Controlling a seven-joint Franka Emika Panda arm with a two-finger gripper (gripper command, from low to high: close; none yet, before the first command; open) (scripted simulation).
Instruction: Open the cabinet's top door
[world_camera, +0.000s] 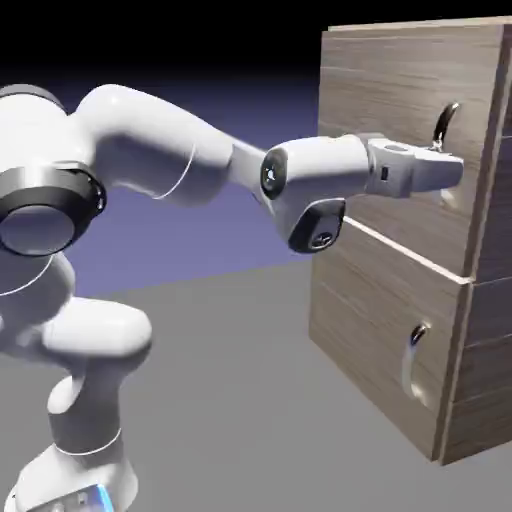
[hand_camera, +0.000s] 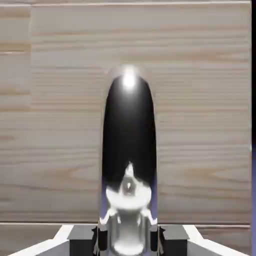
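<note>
Fingers (hand_camera: 82, 237) clamped narrow on top door (world_camera: 400, 130) handle (hand_camera: 129, 150); lower panel (world_camera: 385, 340) below, nothing blocking.

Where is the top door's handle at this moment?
In the exterior view, the handle sits at upper right on the top door, just above the tool. In the hand view it stands between the fingertips.

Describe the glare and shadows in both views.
Hand view: a bright glare spot tops the dark, mirror-like handle, which reflects the hand. Exterior view: soft handle shadows fall on the cabinet front, and the backdrop fades to black at the top.
</note>
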